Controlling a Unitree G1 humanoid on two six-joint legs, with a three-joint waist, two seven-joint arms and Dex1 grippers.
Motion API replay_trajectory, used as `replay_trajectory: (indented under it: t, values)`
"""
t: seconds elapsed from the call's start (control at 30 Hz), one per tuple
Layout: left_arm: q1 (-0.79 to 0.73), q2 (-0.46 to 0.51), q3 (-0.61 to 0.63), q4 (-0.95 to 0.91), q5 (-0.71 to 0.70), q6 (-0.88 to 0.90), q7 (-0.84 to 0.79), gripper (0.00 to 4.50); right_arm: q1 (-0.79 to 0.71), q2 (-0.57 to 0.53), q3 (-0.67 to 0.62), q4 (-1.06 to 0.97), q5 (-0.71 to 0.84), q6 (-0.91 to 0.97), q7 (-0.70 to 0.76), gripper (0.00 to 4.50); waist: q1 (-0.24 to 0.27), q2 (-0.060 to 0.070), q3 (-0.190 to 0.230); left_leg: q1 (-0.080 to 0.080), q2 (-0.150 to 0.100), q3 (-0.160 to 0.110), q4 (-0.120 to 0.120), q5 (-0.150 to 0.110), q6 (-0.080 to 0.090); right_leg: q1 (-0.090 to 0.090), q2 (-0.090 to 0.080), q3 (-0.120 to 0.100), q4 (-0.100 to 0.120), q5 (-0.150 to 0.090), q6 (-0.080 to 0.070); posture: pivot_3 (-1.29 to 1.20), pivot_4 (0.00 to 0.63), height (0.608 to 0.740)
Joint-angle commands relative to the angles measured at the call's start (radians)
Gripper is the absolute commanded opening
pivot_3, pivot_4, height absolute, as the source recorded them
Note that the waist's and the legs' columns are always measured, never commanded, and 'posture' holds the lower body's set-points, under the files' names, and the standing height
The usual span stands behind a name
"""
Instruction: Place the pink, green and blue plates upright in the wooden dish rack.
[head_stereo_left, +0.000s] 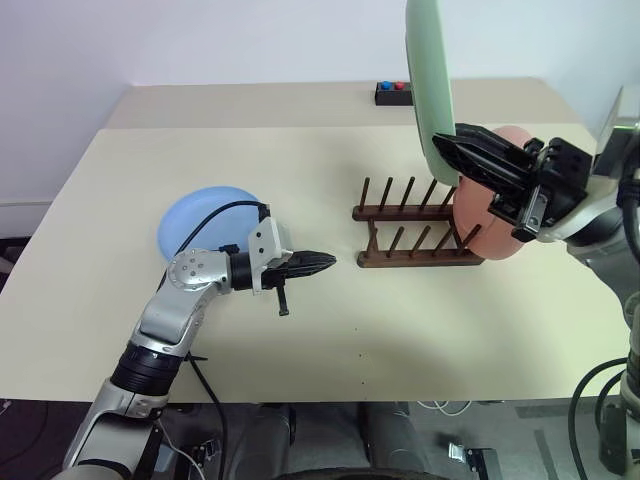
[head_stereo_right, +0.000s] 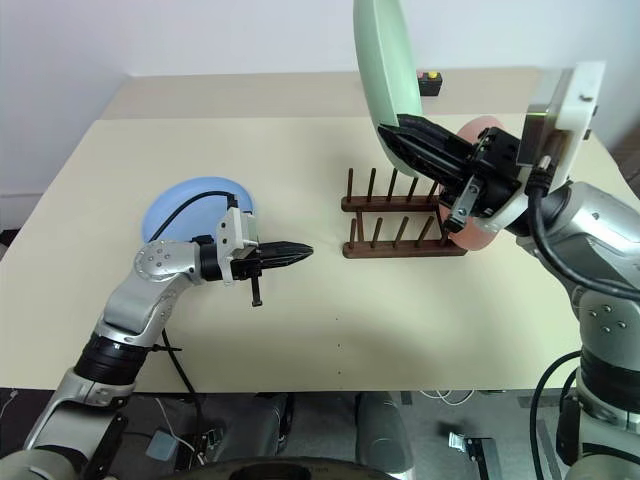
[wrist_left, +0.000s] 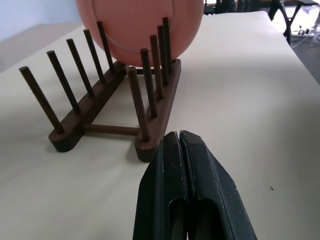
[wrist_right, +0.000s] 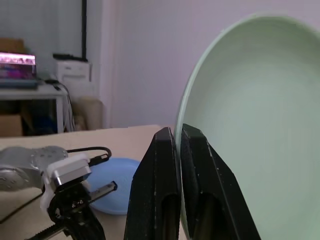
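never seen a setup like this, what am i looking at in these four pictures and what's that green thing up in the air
It is a two-armed robot at a cream-coloured table. Two pictures come from cameras on its head; the other two look along each arm's black fingers. The right gripper pinches the rim of a round pale mint green plate, held upright above a small dark brown wooden dish rack. A round salmon pink plate already stands at one end of the rack. A round light blue plate lies flat on the table near the left gripper, which is shut and empty. A small black box with coloured buttons sits farther back.
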Motion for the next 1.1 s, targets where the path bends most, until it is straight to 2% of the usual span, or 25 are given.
replay_trajectory:
  t: [0.03, 0.43, 0.73, 1.1]
  values:
    - [0.0, 0.004, 0.013, -0.025, -0.006, -0.01, 0.002, 0.0, 0.006, 0.022, -0.043, 0.012, 0.056, 0.011, -0.021, 0.12, 0.001, 0.0, 0.0, 0.0, 0.0, 0.0, 0.0, 0.0, 0.0, 0.0, 0.0, 0.0, 0.0, 0.0, 0.0, 0.0, 0.15, 0.74]
    - [-0.007, -0.002, 0.01, -0.013, -0.002, -0.02, 0.0, 0.0, 0.054, 0.078, -0.052, 0.076, 0.108, 0.047, -0.052, 0.12, -0.002, 0.0, 0.0, 0.0, 0.0, 0.0, -0.001, 0.0, 0.0, -0.001, 0.0, 0.0, 0.0, 0.0, 0.0, 0.0, 0.15, 0.74]
    - [-0.002, -0.002, 0.009, -0.017, -0.002, -0.019, 0.001, 0.0, 0.035, 0.147, -0.056, 0.079, 0.192, 0.062, -0.138, 0.12, -0.001, 0.0, 0.0, 0.0, 0.0, 0.0, 0.0, 0.0, 0.0, -0.001, 0.0, 0.0, 0.0, 0.0, 0.0, 0.0, 0.15, 0.74]
    - [-0.004, -0.002, 0.01, -0.014, -0.001, -0.02, 0.001, 0.0, 0.064, 0.168, -0.057, 0.102, 0.202, 0.066, -0.151, 0.12, -0.001, 0.0, 0.0, 0.0, 0.0, 0.0, -0.001, 0.0, 0.0, -0.001, 0.0, 0.0, 0.0, 0.0, 0.0, 0.0, 0.15, 0.74]
